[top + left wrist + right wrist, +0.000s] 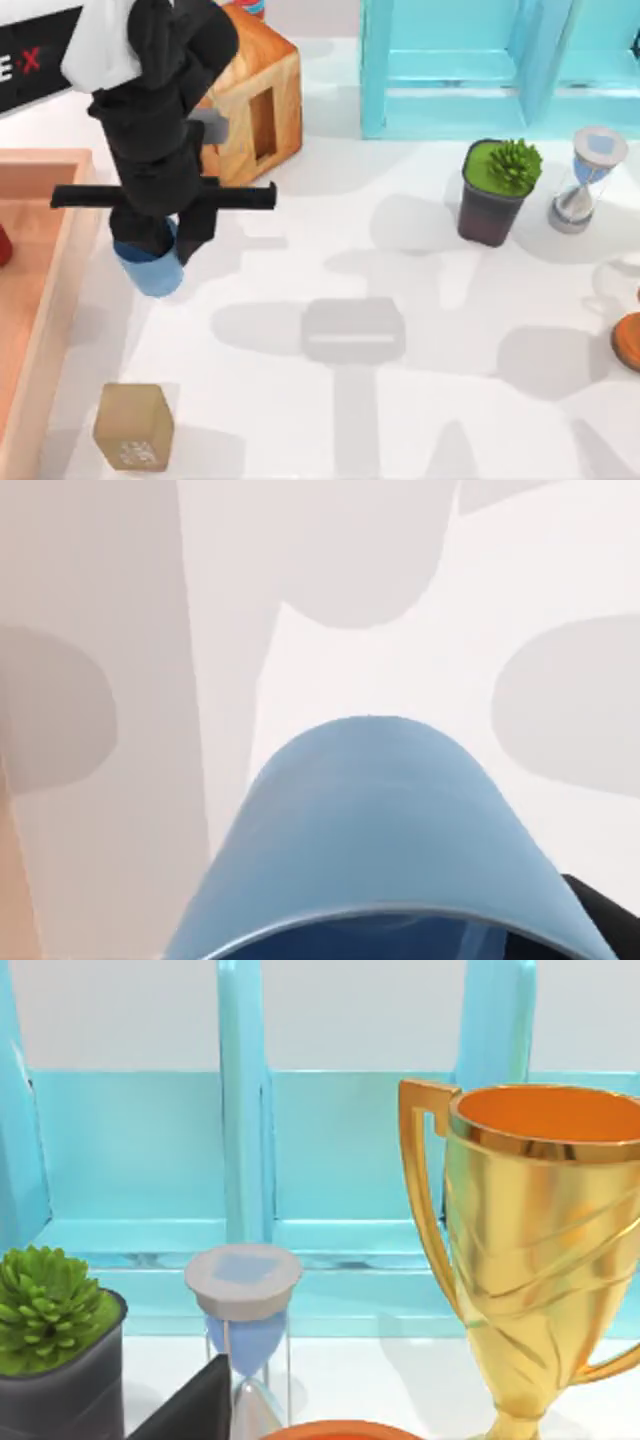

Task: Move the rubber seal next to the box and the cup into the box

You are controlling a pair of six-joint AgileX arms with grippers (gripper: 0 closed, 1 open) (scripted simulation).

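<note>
While the left arm hangs over the left part of the white tabletop (420,420), the scene reads as follows.

Left pincer: at (165,245), black, reaching down onto the cup, its fingers on either side of the cup's upper part and holding it.
Cup: blue and tapered (152,268), just right of the box's right wall; from the left wrist view its wall and rim sit close under the camera (370,830). Whether it rests on the tabletop or is lifted, I cannot tell.
Box: light reddish-brown wood with thick walls (62,250), at the top view's left edge, partly cut off.
Rubber seal: tan-brown block with faint white markings on one face (133,427), standing on the tabletop just beside the box's right wall, nearer the bottom of the top view than the cup.
Right arm: a dark part of it shows low in the right wrist view; whether its pincer is wide or narrow, I cannot tell.
Around: wood-grain cube with a slot (252,105), turquoise shelf (480,70), potted plant (495,190), hourglass (585,180), golden trophy (540,1250).
</note>
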